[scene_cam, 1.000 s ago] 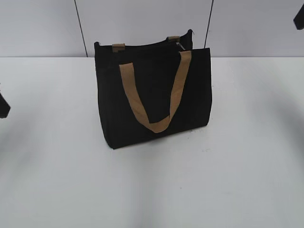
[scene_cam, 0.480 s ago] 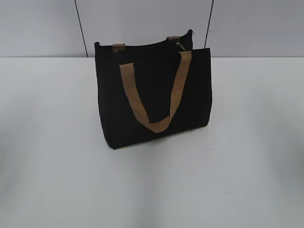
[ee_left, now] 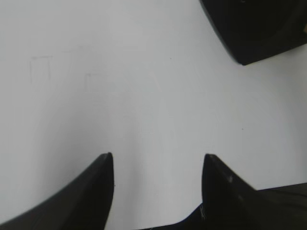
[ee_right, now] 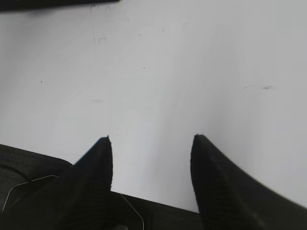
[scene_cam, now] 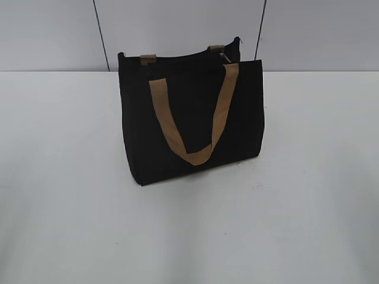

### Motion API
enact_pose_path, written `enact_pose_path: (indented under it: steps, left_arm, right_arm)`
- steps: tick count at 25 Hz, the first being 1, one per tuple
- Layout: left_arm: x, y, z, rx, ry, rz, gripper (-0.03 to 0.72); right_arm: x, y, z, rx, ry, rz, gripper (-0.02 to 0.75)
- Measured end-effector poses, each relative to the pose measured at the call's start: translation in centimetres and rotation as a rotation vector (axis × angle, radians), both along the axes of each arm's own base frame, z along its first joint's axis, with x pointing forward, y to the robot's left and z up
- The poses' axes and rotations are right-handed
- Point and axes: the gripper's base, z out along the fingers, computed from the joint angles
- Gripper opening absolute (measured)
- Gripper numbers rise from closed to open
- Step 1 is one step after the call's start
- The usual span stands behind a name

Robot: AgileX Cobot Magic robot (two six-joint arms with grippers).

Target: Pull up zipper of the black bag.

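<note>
The black bag (scene_cam: 192,118) stands upright at the back middle of the white table in the exterior view, a tan strap handle (scene_cam: 195,118) hanging in a U on its face. The zipper (scene_cam: 177,60) runs along the top seam, with a small silvery pull (scene_cam: 223,56) near the right end. Neither gripper shows in the exterior view. My left gripper (ee_left: 158,155) is open and empty above bare table; a corner of the bag (ee_left: 254,28) sits at the top right of its view. My right gripper (ee_right: 151,138) is open and empty; the bag's edge (ee_right: 48,4) lies along the top left.
The white table (scene_cam: 296,207) spreads around the bag. A grey panelled wall (scene_cam: 177,23) stands behind it, close to the bag's back.
The dark gripper tips seen at the left and top right edges of the exterior view one second ago have gone out of view. The bag has not moved.
</note>
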Motion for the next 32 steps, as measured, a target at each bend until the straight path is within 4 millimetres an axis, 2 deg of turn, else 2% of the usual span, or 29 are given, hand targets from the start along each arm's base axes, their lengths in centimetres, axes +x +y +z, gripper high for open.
enact_pose_path:
  steps: [6,15,21,27,32]
  left_arm:
    - [-4.4,0.1,-0.4,-0.013,-0.129,-0.013,0.421]
    - [-8.8,0.5,-0.4,-0.022,-0.354,0.001,0.397]
    - [-10.1,0.7,-0.5,-0.031,-0.428,0.03,0.396]
    - [-10.1,0.7,-0.5,-0.03,-0.431,0.032,0.396]
    - [-10.1,0.7,-0.5,-0.031,-0.431,0.033,0.396]
  right_arm:
    - [-1.9,0.2,-0.2,-0.001,-0.017,0.013,0.41]
    - [-2.5,0.3,-0.1,-0.002,-0.021,0.019,0.411]
    - [-4.5,0.4,0.4,-0.012,-0.137,0.02,0.411]
    - [-6.5,0.6,0.6,-0.012,-0.211,0.02,0.411]
    - [-7.6,0.6,-1.1,0.004,-0.236,-0.009,0.411]
